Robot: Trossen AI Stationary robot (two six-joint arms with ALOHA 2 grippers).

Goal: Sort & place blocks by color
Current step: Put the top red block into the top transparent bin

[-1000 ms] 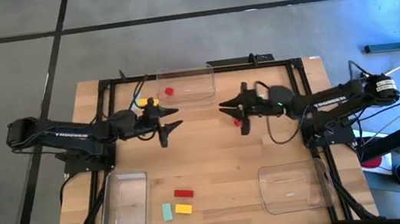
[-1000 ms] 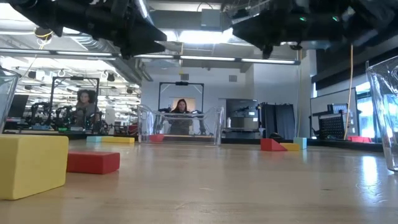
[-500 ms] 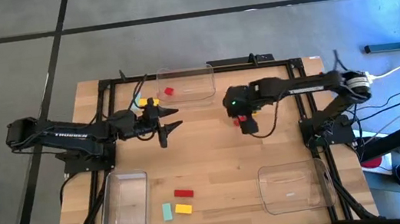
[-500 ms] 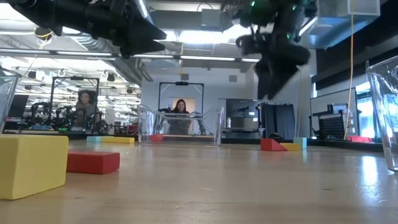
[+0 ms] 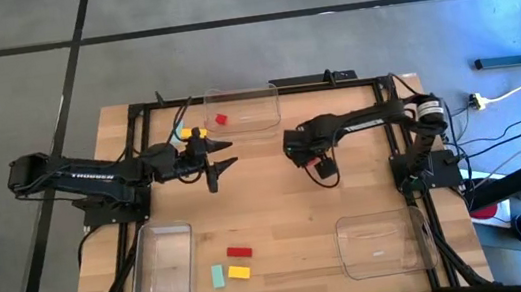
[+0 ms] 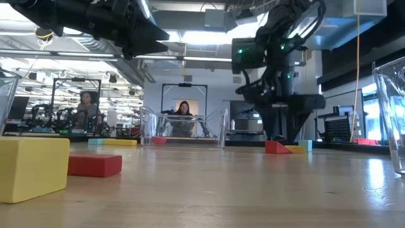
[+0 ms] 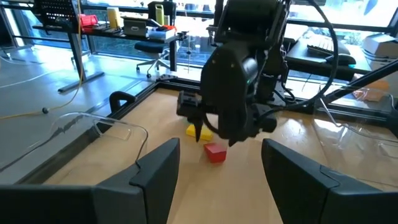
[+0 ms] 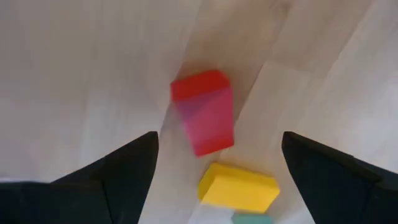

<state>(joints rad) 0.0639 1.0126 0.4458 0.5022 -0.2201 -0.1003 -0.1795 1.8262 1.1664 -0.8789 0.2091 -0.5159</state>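
A red block [image 8: 204,112] lies flat on the table near its middle, with a yellow block [image 8: 238,186] and a teal block [image 8: 252,218] just beyond it. My right gripper [image 8: 219,144] points down over the red block, open, one finger on each side and clear of it. The left wrist view shows it hanging above the red block [image 7: 215,152]. My left gripper [image 5: 222,163] waits level at the table's left, open and holding nothing. A red block [image 5: 240,252], a teal block [image 5: 218,276] and a yellow block [image 5: 240,272] lie near the front edge.
A clear tray [image 5: 241,108] at the far edge holds one red block [image 5: 221,119]. Two more clear trays stand at the front left [image 5: 163,268] and front right [image 5: 382,243]. People sit in the room beyond the table.
My right gripper has swung from level to pointing down, rolled at the wrist, and sunk toward the red block near the table's middle.
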